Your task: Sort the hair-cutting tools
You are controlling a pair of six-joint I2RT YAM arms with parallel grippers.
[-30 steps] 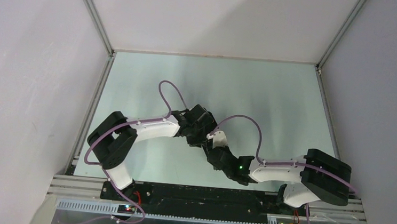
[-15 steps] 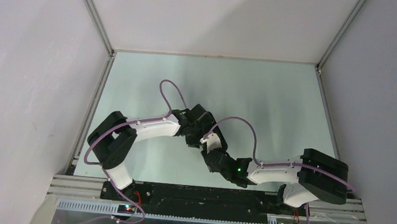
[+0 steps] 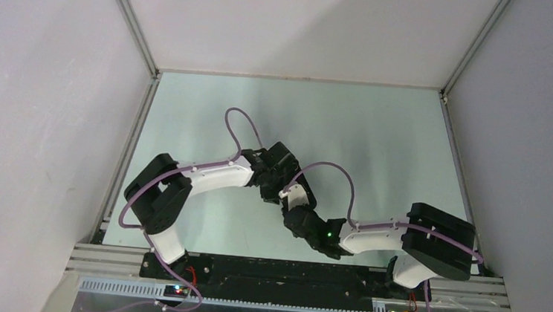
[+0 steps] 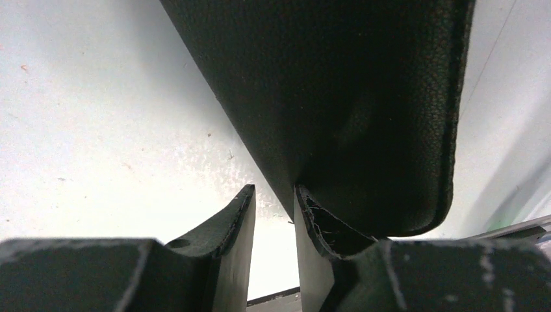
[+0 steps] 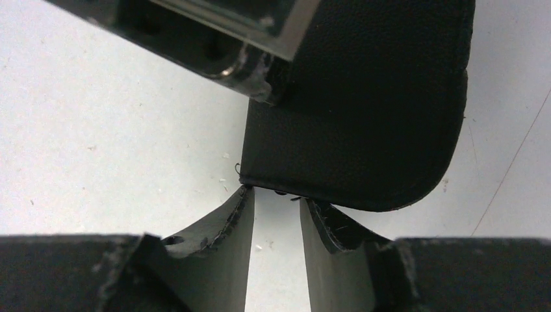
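From above, the left arm (image 3: 208,177) reaches in from 8 o'clock and the right arm (image 3: 372,234) from 4 o'clock. Their wrists meet just toward 6 o'clock of the middle of the pale table (image 3: 379,134), and the black wrist housings cover whatever lies beneath. None of the hair-cutting tools can be made out in any view, so I cannot tell where they lie. What does show is a black pouch (image 4: 351,97) with a fine pebbled, leather-like grain, a raised seam along its rim and a rounded corner. In the left wrist view it fills the frame from 12 to 4 o'clock, its straight edge slanting down to the left gripper (image 4: 274,195). The jaws there stand a little apart, with bare table showing low in the gap. The finger (image 4: 318,224) toward 5 o'clock lies against the pouch, and I cannot tell whether the pouch is pinched. In the right wrist view the pouch sits at 1 o'clock, its rounded corner toward 3 o'clock. Its near edge lies right at the tips of the right gripper (image 5: 276,195). Those jaws are parted by a narrow gap with only table between them. A black and silver part of the left gripper crosses at 11 o'clock, its end over the pouch's left edge.
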